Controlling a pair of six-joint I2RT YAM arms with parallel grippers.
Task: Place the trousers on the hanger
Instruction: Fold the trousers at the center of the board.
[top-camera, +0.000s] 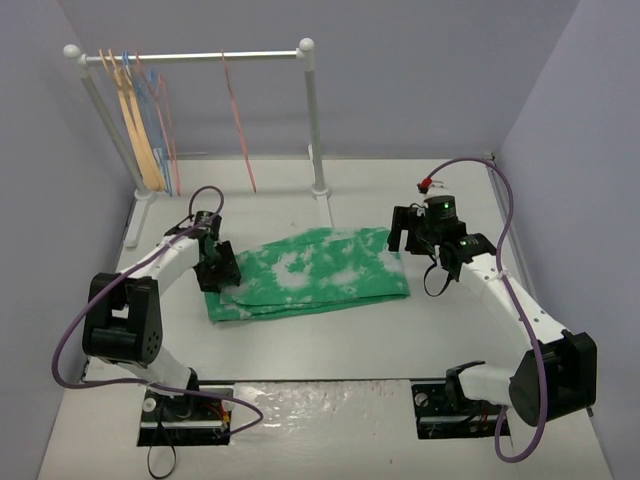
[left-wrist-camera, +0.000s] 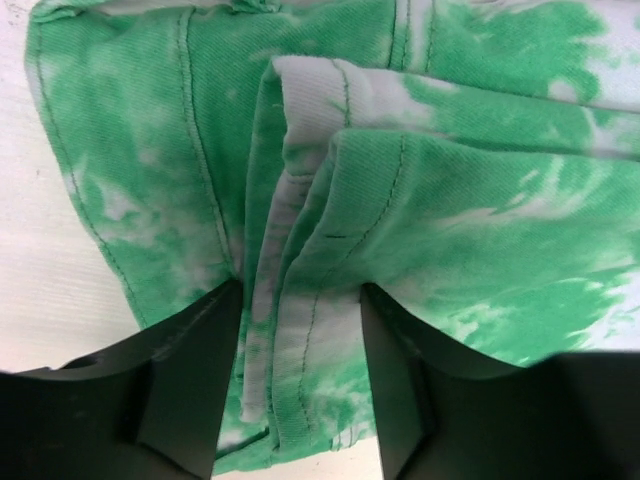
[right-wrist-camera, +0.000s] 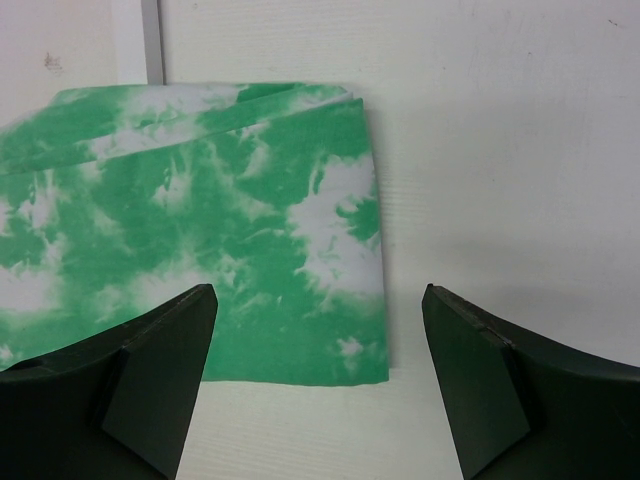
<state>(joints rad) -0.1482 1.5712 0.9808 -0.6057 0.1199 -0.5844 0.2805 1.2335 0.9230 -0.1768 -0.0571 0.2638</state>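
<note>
The green, white-blotched trousers (top-camera: 310, 270) lie folded flat in the middle of the table. My left gripper (top-camera: 218, 272) is down on their left end. In the left wrist view its jaws (left-wrist-camera: 300, 380) are still open, closing around a folded, stitched edge of the trousers (left-wrist-camera: 450, 200). My right gripper (top-camera: 412, 240) hovers open over the right end. In the right wrist view it (right-wrist-camera: 320, 380) straddles the corner of the trousers (right-wrist-camera: 200, 220) and bare table, holding nothing. The thin pink hanger (top-camera: 240, 130) hangs alone on the rail at the back.
A white clothes rack (top-camera: 312, 110) stands at the back of the table. At its left end hang a tan wooden hanger (top-camera: 135, 120) and light blue wire hangers (top-camera: 155, 105). Grey walls close in on the left, back and right.
</note>
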